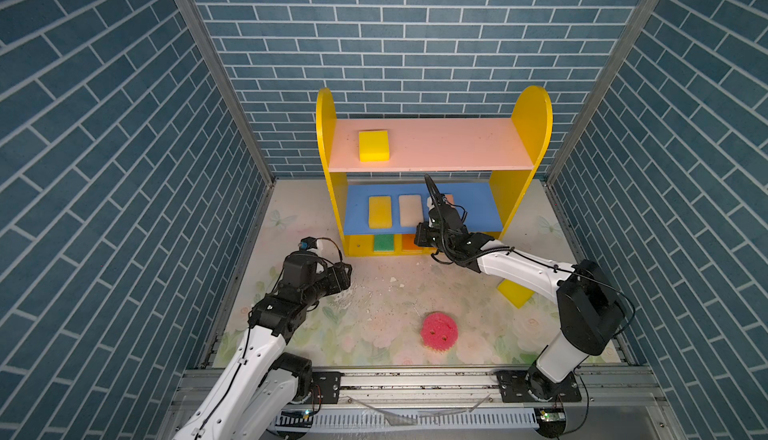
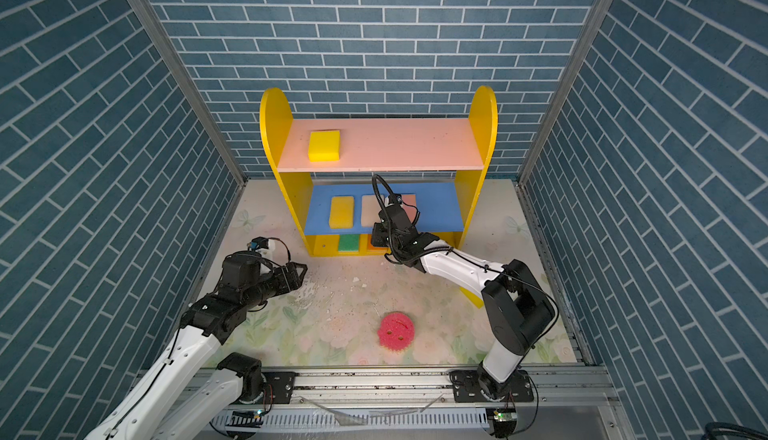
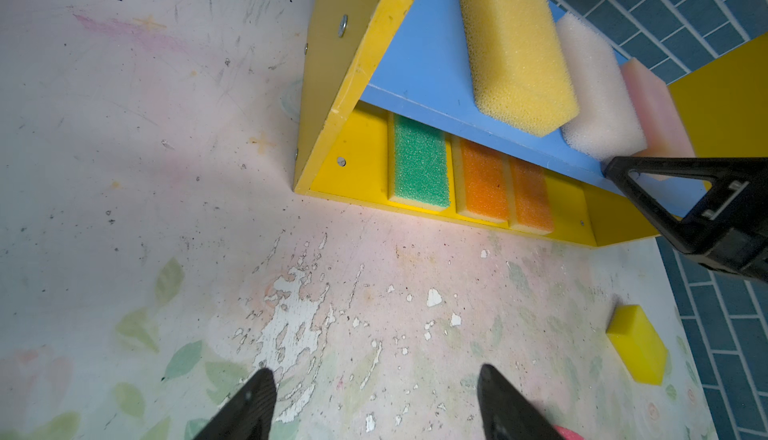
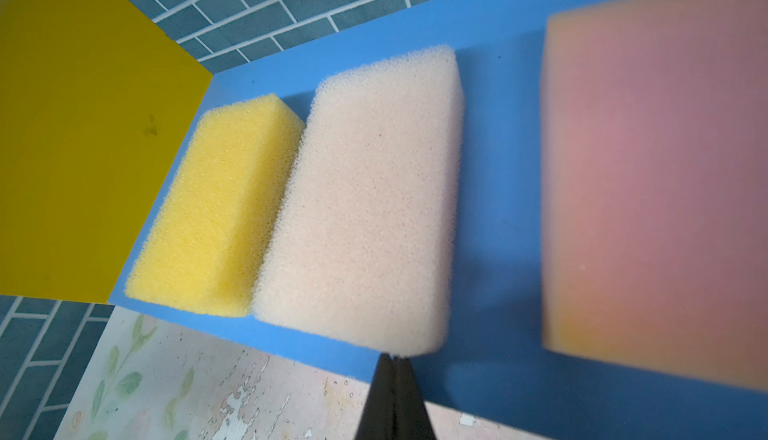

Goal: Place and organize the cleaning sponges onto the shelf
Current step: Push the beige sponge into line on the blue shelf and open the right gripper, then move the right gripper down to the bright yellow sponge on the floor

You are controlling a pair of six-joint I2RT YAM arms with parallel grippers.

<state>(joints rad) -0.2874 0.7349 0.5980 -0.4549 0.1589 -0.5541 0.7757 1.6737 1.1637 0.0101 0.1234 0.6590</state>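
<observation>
On the shelf's blue middle board lie a coarse-pored yellow sponge, a cream sponge alike in texture, and a smoother pink sponge, side by side. My right claw is clenched on nothing, tips at the cream sponge's front corner. On the shelf's base sit a green-topped sponge and two orange-topped sponges. My left claw hangs released before the shelf, over the peeling floral surface, where a scalloped round sponge and a smooth yellow block lie.
</observation>
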